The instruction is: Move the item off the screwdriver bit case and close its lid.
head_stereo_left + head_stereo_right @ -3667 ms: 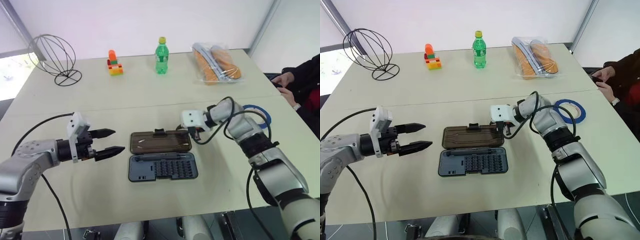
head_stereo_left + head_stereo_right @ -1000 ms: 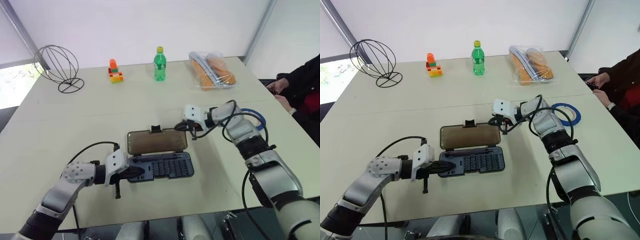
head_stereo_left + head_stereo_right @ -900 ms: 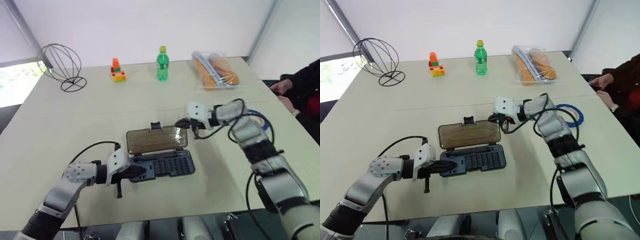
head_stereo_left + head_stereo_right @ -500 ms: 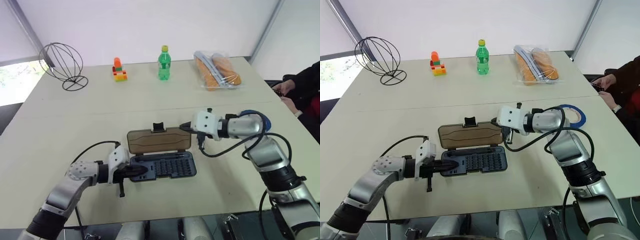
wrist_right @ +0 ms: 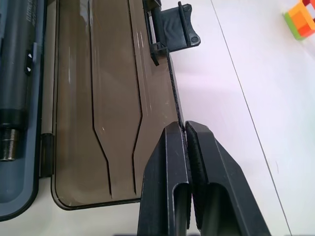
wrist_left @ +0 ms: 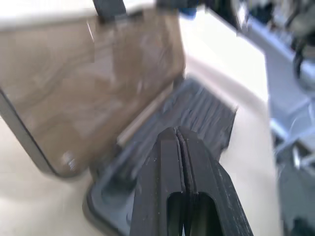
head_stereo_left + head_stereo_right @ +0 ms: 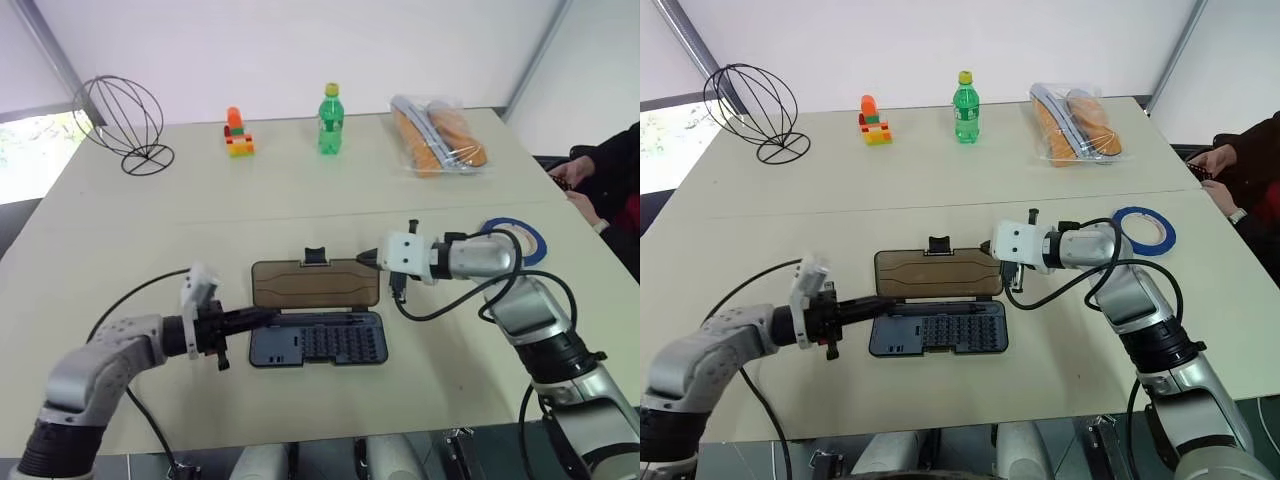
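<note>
A: How did the lid-closing stand at that point?

B: The blue tape ring (image 7: 1143,229) already lay on the table (image 7: 150,230), well apart from the screwdriver bit case (image 7: 318,342), so only the lid (image 7: 316,284) was left. It lay open, tilted partly up behind the tray of bits.

A: And the hands?

B: Both were clenched, the left on nothing and the right on the lid's edge. The right gripper (image 5: 186,135) had its fingertips at the lid's far long edge near a corner, along from the black latch tab (image 5: 173,25). The left gripper (image 7: 262,318) reached in beside the case's left end, near the hinge line.

A: What would doing it well have asked for?

B: In my judgement, keeping hold of that far edge and swinging the lid over the hinge while the left braced the tray so it didn't slide, then pressing at the latch tab
</note>
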### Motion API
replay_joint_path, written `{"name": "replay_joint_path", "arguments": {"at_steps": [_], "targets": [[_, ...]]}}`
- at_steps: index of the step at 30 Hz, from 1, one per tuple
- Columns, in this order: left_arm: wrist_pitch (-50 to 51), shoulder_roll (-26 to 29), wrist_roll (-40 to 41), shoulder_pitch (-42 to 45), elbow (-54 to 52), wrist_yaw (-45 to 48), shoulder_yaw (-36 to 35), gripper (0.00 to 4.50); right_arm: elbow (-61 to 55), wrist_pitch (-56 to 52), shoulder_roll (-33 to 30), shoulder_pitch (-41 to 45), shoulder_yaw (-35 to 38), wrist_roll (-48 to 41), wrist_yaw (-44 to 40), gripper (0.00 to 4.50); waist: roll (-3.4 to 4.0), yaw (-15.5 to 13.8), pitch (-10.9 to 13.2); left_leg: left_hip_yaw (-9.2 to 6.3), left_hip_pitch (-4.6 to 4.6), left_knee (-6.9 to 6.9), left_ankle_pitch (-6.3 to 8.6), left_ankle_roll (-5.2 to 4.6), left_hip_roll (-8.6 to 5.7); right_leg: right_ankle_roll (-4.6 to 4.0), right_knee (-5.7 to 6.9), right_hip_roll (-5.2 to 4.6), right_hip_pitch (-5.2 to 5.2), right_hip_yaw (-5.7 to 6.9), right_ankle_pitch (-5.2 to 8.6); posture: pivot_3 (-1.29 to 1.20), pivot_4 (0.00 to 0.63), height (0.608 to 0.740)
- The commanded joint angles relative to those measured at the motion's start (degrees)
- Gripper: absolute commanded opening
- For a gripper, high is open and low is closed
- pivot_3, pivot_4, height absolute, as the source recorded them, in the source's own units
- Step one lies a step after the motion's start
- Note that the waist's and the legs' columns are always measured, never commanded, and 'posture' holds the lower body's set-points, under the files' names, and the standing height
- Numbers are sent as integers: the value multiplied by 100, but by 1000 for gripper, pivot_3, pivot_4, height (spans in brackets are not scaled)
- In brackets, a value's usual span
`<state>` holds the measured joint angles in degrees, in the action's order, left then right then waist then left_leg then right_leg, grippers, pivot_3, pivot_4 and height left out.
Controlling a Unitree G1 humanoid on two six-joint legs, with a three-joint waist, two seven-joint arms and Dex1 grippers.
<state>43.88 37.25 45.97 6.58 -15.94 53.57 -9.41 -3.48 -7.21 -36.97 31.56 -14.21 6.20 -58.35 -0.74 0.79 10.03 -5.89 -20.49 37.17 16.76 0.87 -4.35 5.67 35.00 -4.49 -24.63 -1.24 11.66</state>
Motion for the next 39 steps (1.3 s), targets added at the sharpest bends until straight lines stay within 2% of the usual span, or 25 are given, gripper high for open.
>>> {"name": "replay_joint_path", "arguments": {"at_steps": [1,4,12,16,21,24,27,29,30,31,33,36,39], "targets": [[-204,-183,129,632,537,-602,-661,0,-34,121,-57,146,48,-11,25,26,2,-13,2,0,1,0,0,0,0,0,0,0,1,1,0,0,150,740],[-1028,-369,-707,1204,1556,-1134,-668,0,-62,59,-54,162,64,6,61,26,0,-20,3,-5,2,2,-4,7,-3,0,0,5,4,7,-2,0,150,740],[-2418,-720,-1976,1735,3225,-619,273,0,-178,-143,-23,194,74,50,174,26,-6,-20,8,2,-10,-4,-4,14,-9,0,-7,1,-6,2,-3,0,150,740],[-2523,-956,-2123,2045,3899,210,738,0,-225,-240,-67,212,43,95,161,26,-7,-22,9,-2,-14,-1,-4,14,-14,1,-6,-3,-7,7,-4,0,150,740],[-2176,-997,-1907,2157,3947,839,760,0,-377,-421,-119,170,64,77,100,26,-8,16,10,-1,-25,-2,-3,13,-11,1,-4,-1,-20,6,-4,0,150,740],[-2130,-1050,-1941,2191,3958,864,731,0,-574,-667,-178,110,61,-5,-12,903,-8,-2,10,-4,-41,2,-4,14,-11,1,1,-1,-36,7,-4,0,150,740],[-2119,-1069,-1937,2209,3984,851,672,0,-867,-974,-249,143,163,-124,-81,2433,-8,-12,10,-7,-67,13,-4,14,-13,2,2,-2,-55,8,-5,0,150,740],[-2089,-1058,-1920,2210,3953,873,643,0,-1283,-1993,-257,343,545,-770,-259,3507,-7,-15,10,-9,-89,22,-5,15,-14,1,7,-3,-75,10,-6,0,150,740],[-2013,-1029,-1865,2206,3876,921,618,0,-1491,-3405,-180,787,1329,-1987,-376,3932,-5,-16,14,-10,-93,23,-5,15,-15,1,8,-5,-78,10,-7,0,150,740],[-1935,-1001,-1807,2200,3799,973,593,0,-1578,-4559,-104,1197,2064,-3080,-416,3932,6,-7,33,-11,-95,26,-5,15,-15,0,8,-7,-79,10,-7,0,150,740],[-1722,-931,-1670,2199,3572,1042,549,0,-1554,-5878,-16,1732,3171,-4502,-290,3932,18,-21,63,-11,-102,32,-6,15,-15,-4,6,-16,-82,6,-21,0,150,740],[-1348,-756,-1482,2205,3011,1203,582,0,-1462,-6588,93,1942,4045,-5299,208,3932,-27,-74,42,-56,-102,8,-5,15,-7,-15,-9,-11,-73,36,-19,0,150,740],[-600,-406,-1059,2031,1762,1577,915,0,-1695,-6744,-19,1580,3941,-5456,516,3932,-25,-98,44,-53,-103,-2,-4,16,-7,-22,-16,-16,-73,39,-15,0,150,740]]}}
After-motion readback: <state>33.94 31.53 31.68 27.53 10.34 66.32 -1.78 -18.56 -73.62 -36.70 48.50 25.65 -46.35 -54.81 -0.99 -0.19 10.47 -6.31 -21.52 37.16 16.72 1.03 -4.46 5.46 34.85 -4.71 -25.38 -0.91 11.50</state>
